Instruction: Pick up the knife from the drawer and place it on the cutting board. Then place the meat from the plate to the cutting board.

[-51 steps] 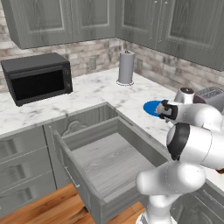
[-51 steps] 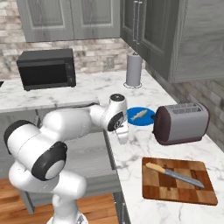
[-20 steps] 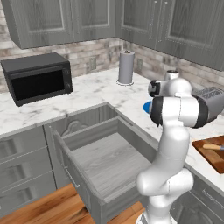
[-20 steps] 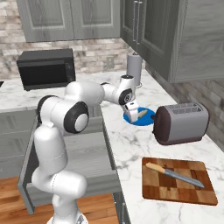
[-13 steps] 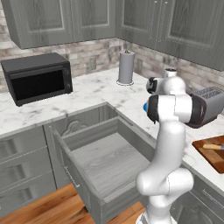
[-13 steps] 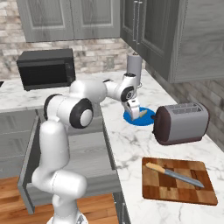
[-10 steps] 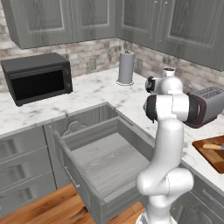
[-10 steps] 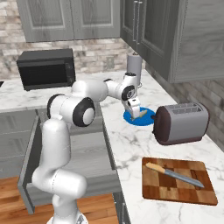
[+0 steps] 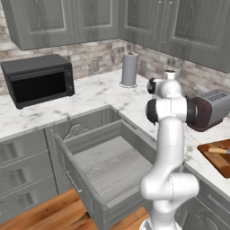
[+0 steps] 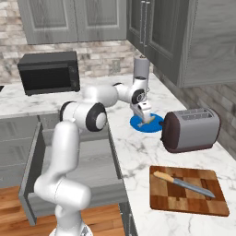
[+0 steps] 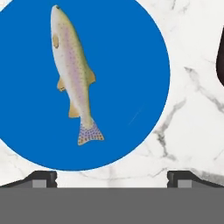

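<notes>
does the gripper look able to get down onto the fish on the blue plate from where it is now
Probably yes. The gripper hangs open just above the plate, and the fish lies bare with nothing over it. It sits off to one side of the fingers, so a small shift seems needed first.

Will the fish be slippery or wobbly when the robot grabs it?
Probably a bit slippery: the fish looks smooth and tapers toward its tail, so the fingers could slide off. It looks light, being far smaller than the blue plate. It lies flat, so it shouldn't roll. Floppiness can't be judged.
</notes>
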Controlling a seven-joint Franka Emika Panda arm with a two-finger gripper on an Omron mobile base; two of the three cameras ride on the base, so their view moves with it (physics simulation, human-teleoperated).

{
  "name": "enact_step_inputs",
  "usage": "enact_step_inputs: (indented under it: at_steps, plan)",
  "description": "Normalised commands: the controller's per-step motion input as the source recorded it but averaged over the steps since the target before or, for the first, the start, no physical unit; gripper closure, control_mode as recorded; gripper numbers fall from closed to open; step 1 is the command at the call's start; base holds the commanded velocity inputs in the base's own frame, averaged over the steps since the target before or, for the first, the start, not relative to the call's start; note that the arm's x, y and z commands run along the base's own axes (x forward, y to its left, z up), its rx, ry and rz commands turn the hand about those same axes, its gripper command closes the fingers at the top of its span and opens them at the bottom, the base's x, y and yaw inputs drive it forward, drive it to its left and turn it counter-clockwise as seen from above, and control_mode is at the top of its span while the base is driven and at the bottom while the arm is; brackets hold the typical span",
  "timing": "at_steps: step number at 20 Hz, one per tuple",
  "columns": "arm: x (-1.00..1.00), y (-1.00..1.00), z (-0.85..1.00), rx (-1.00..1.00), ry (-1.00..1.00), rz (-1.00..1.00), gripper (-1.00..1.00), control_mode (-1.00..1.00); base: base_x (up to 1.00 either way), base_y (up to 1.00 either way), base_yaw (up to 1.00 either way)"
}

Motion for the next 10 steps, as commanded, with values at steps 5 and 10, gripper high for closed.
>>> enact_step_inputs:
  at_steps: [5, 10]
  plan:
    - [0.28, -0.24, -0.16, 0.00, 0.03, 0.05, -1.00, -1.00, 0.00, 0.00, 0.00]
    - [0.36, -0.04, -0.31, 0.00, 0.08, 0.04, -1.00, -1.00, 0.00, 0.00, 0.00]
